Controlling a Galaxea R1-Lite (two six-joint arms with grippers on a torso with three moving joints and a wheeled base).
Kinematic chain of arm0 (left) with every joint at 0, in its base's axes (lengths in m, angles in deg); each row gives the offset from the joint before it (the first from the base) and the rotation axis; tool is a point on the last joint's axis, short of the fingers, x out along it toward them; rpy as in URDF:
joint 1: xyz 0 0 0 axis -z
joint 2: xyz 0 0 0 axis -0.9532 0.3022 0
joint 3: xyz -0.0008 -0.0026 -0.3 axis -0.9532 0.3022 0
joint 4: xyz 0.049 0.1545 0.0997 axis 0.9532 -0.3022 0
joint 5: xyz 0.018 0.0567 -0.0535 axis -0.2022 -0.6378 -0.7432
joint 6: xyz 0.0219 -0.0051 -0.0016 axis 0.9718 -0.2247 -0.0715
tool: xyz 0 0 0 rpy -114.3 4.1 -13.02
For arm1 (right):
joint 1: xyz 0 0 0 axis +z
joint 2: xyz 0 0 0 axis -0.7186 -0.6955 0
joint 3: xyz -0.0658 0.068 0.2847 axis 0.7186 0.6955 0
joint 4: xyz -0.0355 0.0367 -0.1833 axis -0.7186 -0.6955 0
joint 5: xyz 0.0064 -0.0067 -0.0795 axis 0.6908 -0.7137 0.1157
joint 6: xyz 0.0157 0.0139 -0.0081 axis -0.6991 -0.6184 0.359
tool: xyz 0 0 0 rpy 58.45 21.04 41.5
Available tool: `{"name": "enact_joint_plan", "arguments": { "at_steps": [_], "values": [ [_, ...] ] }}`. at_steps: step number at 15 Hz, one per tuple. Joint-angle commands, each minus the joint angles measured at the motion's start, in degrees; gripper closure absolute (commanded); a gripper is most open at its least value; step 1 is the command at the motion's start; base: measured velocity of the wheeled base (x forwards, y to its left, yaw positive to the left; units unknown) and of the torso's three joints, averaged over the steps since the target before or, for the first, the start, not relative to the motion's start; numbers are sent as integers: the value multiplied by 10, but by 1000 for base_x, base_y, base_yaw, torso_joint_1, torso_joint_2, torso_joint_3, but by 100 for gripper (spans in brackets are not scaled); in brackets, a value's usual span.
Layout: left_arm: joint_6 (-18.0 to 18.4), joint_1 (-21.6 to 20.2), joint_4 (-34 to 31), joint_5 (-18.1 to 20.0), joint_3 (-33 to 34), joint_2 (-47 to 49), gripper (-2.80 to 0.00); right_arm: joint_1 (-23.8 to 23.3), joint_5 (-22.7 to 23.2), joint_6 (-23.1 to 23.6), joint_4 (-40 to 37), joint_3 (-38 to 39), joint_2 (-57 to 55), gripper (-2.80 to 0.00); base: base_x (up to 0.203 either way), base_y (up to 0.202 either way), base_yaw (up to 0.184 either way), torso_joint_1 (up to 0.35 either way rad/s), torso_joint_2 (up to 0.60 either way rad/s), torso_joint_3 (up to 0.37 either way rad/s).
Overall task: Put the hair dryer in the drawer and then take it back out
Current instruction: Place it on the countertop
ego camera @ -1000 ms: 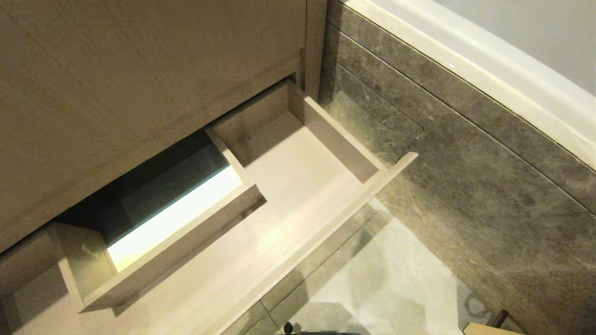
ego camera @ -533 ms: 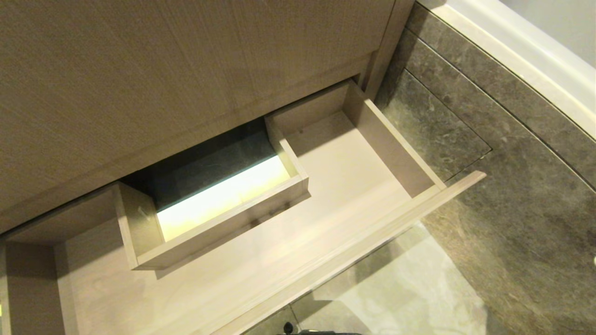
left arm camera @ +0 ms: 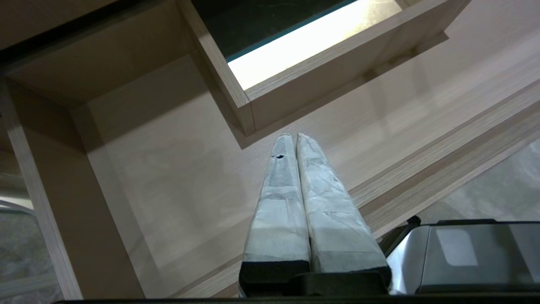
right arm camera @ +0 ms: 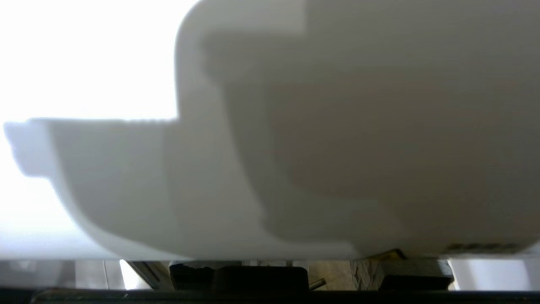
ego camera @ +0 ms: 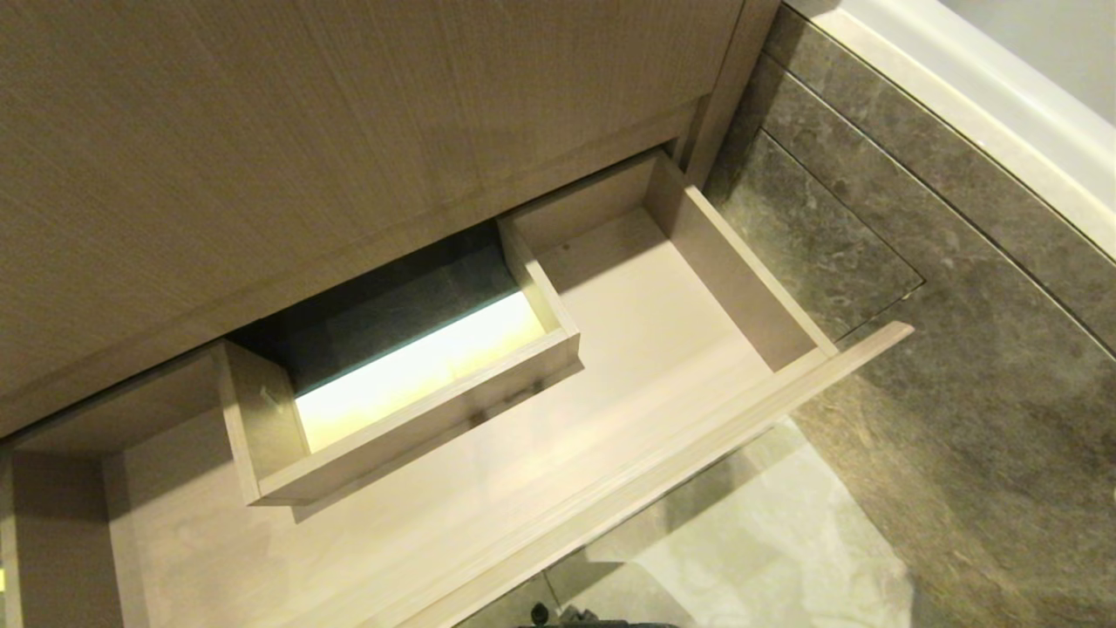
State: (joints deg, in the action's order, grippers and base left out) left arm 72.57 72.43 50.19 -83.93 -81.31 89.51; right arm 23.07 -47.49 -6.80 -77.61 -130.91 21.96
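Fingers (left arm camera: pixel 294 137) together above open drawer (left arm camera: pixel 177 177)

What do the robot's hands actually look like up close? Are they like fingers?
Not much like fingers. The left end effector is two long, flat wedges that taper to blunt tips, wrapped in crinkled whitish tape and seated in a black base. One finger has a small dark nick near its tip. Of the right end effector only a black base shows, behind a white plastic body. No cables or arm sleeves are visible.

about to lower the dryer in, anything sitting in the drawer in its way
Nothing visible: the drawer stands open with a bare floor. Only its boxed cut-out mid-rear takes up room. The hair dryer fills the right wrist view.
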Motion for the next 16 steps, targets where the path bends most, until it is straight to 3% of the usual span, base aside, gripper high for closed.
{"name": "enact_joint_plan", "arguments": {
  "at_steps": [1,10,16],
  "values": [
    [0,0,0,0,0,0,0,0,2,0,-2,1,3,0,0,0,0,0,0,0],
    [0,0,0,0,1,0,0,0,3,2,-3,1,3,0,1,-6,126,3,2,3],
    [-1,0,0,0,1,0,0,0,4,5,-7,2,4,0,0,0,0,0,0,0]
  ]
}}
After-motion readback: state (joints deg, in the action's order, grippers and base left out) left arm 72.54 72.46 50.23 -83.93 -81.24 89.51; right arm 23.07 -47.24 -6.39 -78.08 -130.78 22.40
